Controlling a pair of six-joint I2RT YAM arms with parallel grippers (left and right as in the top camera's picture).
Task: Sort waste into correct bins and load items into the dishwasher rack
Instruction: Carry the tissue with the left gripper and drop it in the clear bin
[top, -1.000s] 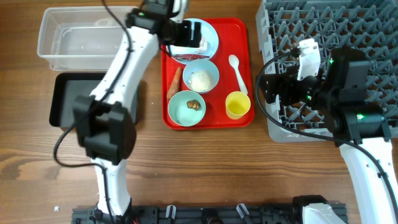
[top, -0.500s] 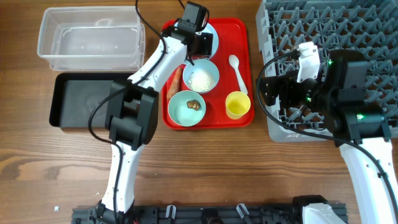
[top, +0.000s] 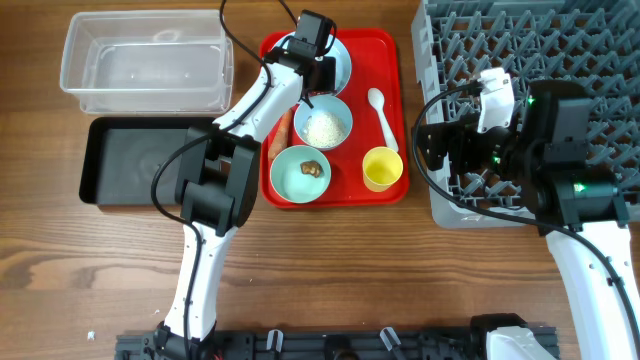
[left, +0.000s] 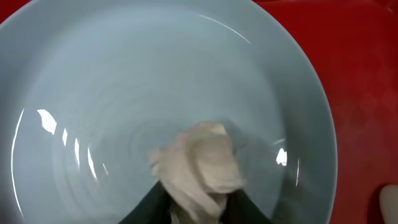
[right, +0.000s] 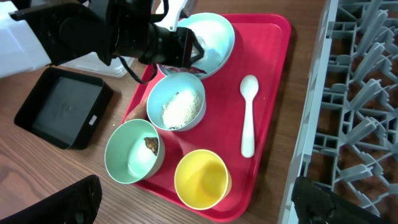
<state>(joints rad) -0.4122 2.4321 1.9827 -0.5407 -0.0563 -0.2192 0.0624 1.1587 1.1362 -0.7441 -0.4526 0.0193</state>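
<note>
Tissue ball: the small crumpled white tissue ball (left: 199, 165) is off-white, creased and lumpy. It lies near the middle of the pale blue plate (left: 124, 74).
Plate: round and glossy, with faint rings at its centre and white glints on the slope. It sits at the far-left corner of the red tray (top: 392, 60), the corner away from the robot.
Left gripper: the left gripper (left: 199, 205) is down inside the plate. Its 2 dark fingers (left: 144, 208) press against either side of the tissue, pinching it between them.
Rice bowl: the pale blue bowl (right: 152, 104) stands in the middle of the red tray, just beside the plate, and holds white rice grains (right: 180, 107).
Mint bowl: the mint-green bowl (right: 121, 152) is at the red tray's near-left corner, with a small brown food lump (right: 151, 144) inside.
Carrot: the orange carrot piece (top: 283, 135) lies along the red tray's left edge, beside both bowls.
Cup: the small yellow cup (right: 200, 177) stands upright at the red tray's near-right corner.
Spoon: the white plastic spoon (right: 249, 118) lies flat on the red tray's right side, with its scoop end toward the far edge.
Bins: the clear tub (top: 145, 60) and the black tray (top: 140, 160) are both left of the red tray, the tub farther back.
Rack: the grey rack (top: 540, 60) stands just right of the red tray.
Right gripper: the right gripper (top: 428, 148) hovers at the rack's left edge, just right of the red tray, with its jaws spread wide and nothing between them.
</note>
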